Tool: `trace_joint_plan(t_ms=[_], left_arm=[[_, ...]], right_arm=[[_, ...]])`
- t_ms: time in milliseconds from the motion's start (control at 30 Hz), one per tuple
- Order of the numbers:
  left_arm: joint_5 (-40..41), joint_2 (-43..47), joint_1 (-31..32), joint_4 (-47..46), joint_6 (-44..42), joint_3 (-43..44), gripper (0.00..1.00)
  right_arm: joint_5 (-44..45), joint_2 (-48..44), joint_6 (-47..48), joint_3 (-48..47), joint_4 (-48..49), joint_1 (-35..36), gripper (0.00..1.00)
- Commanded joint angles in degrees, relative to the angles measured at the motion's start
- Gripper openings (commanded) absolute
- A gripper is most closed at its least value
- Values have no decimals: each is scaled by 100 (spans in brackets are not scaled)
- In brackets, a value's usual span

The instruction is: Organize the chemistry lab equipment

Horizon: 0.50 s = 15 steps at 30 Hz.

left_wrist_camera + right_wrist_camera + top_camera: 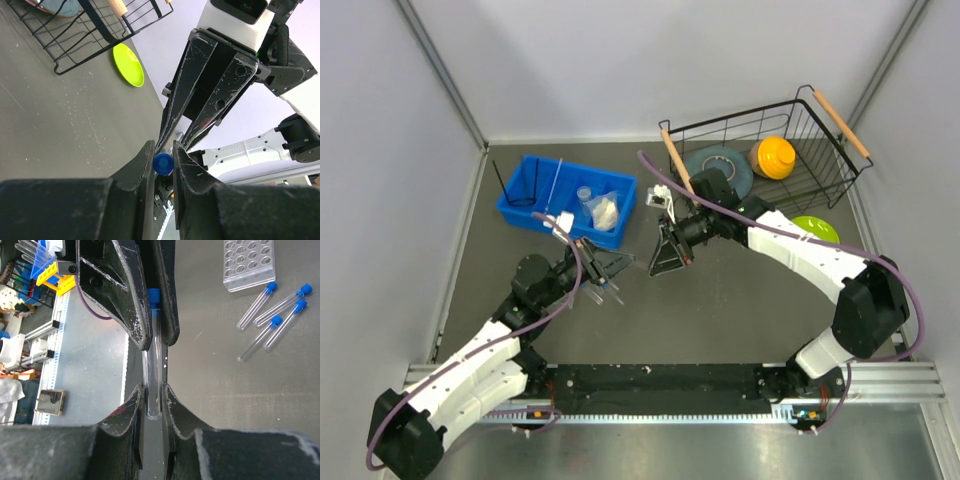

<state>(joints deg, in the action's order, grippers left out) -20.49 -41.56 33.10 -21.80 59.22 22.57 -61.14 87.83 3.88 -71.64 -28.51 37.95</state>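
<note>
Test tube (152,365), cap in closed left hand (163,156), base in closed right hand (152,399)

Table (720,310) carries blue bin (533,172), basket (841,124), dish (817,229), rack (249,262), tubes (257,306).

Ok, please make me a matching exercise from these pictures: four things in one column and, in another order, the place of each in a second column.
Things:
1. orange dish
2. green dish
3. white packet
4. lifted test tube

Places:
A. in the blue bin
B. between the fingers of the left gripper and the right gripper
C. on the table beside the wire basket
D. inside the wire basket

Pairs: 1-D, 2-C, 3-A, 4-B.
</note>
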Motion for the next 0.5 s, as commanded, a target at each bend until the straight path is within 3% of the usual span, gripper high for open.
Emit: trace_joint_plan(t_ms=[0, 33, 133, 233, 333, 467], left_arm=[[-227, -27, 30, -210, -7, 266, 8], [-219, -10, 30, -141, -25, 266, 7], [-123, 104, 21, 227, -278, 380, 4], [439, 341, -5, 1325, -832, 652, 3], [1334, 596, -180, 3096, -1779, 1099, 3], [2265, 483, -506, 4312, -2667, 1714, 3]], right_arm=[[76, -47, -1, 36, 197, -69, 10], [111, -56, 16, 27, 188, -69, 12], [348, -143, 86, -17, 127, -86, 31], [803, -318, 507, -105, -170, -165, 55], [1305, -538, 1419, -175, -583, -279, 64], [1465, -899, 2124, 96, -831, -534, 66]])
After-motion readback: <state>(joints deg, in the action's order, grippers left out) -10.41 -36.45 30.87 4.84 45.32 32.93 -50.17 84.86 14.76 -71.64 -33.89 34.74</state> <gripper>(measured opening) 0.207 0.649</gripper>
